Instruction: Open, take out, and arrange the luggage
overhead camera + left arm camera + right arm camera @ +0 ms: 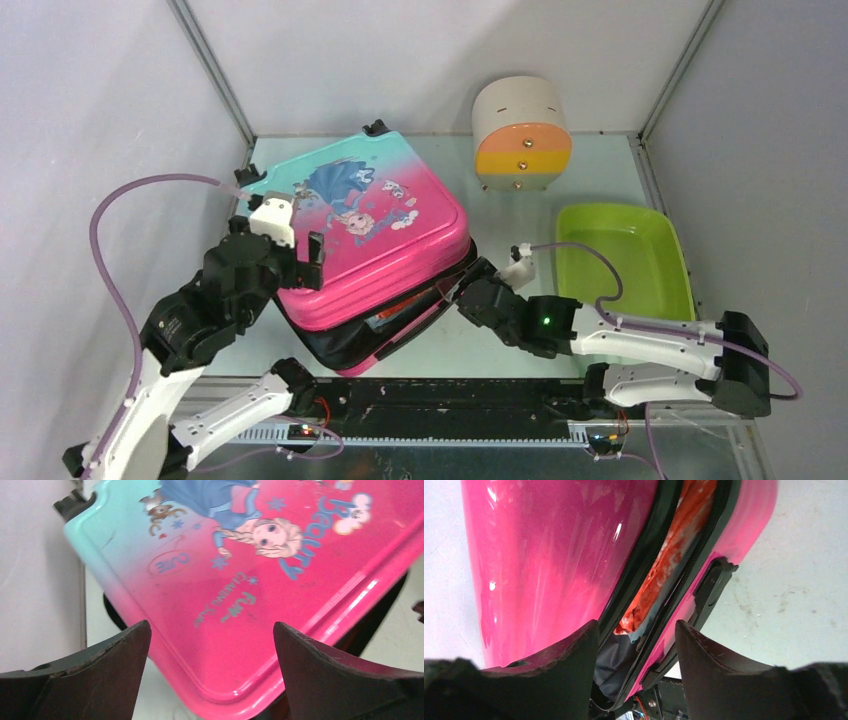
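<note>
Stiff, slick and likely light, the pink-to-teal hard-shell child's suitcase [370,230] is best lifted by its gaping 4 o'clock rim, where the right gripper [636,625] hovers, jaws spread less than those of the left gripper [210,630].

Suitcase [370,235] lies flat on table [600,170], left of centre, wheels [375,127] on its far side. Lid sits on the lower shell, parted from it along the near-right edge. Crumpled cloth [674,545] inside, seen in that gap.

Tray [680,262] to the right of the suitcase, apart from it. Cylinder [520,135] behind the tray, right of the suitcase's far corner, by the back wall.

Left gripper [300,252] over the lid's left edge. Right gripper [470,280] at the near-right edge, between suitcase and tray, one finger [574,650] either side of the gap.
</note>
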Controlling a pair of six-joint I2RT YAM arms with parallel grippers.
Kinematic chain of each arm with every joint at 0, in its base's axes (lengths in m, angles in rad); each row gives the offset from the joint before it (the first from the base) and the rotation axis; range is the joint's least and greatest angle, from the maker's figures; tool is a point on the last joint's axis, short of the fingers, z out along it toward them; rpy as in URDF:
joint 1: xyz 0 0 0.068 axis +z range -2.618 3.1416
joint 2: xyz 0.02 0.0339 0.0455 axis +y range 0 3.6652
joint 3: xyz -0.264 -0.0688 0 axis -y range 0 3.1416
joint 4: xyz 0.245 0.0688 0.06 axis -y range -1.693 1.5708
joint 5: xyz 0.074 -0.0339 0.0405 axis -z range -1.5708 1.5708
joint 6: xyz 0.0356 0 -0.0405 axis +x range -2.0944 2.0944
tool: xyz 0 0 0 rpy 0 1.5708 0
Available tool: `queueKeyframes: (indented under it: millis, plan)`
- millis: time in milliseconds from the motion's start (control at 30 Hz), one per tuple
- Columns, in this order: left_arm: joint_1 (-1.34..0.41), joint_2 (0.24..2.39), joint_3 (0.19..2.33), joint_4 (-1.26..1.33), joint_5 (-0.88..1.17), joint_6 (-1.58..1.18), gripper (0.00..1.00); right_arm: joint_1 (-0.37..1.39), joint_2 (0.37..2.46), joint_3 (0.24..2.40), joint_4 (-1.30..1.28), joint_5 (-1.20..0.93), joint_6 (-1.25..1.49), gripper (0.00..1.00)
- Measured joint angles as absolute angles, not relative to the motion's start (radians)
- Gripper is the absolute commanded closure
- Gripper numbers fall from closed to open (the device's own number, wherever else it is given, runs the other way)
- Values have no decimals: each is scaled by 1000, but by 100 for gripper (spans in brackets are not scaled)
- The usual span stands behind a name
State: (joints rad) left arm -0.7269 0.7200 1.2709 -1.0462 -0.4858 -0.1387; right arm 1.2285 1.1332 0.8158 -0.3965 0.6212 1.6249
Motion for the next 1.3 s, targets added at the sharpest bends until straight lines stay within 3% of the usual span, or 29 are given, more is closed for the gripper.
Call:
queueKeyframes:
  millis: [200,433,700,800,933,1300]
  plan:
    - [-570,738,1225,-1056,-464,-130,6,1270,1188,814,-398,663,1735,41]
    - [-545,765,1161,-1056,-424,-131,7,1256,1267,813,-386,685,1750,42]
    - [-544,707,1135,-1038,-416,-121,7,1174,1401,813,-276,631,1648,60]
    - [-543,716,1153,-1043,-443,-111,6,1140,1409,811,-248,582,1576,80]
    - [-511,756,1216,-1052,-510,-99,10,1073,1402,794,-173,509,1420,93]
    - [-369,799,1324,-1025,-548,-142,10,770,1540,812,200,187,946,94]
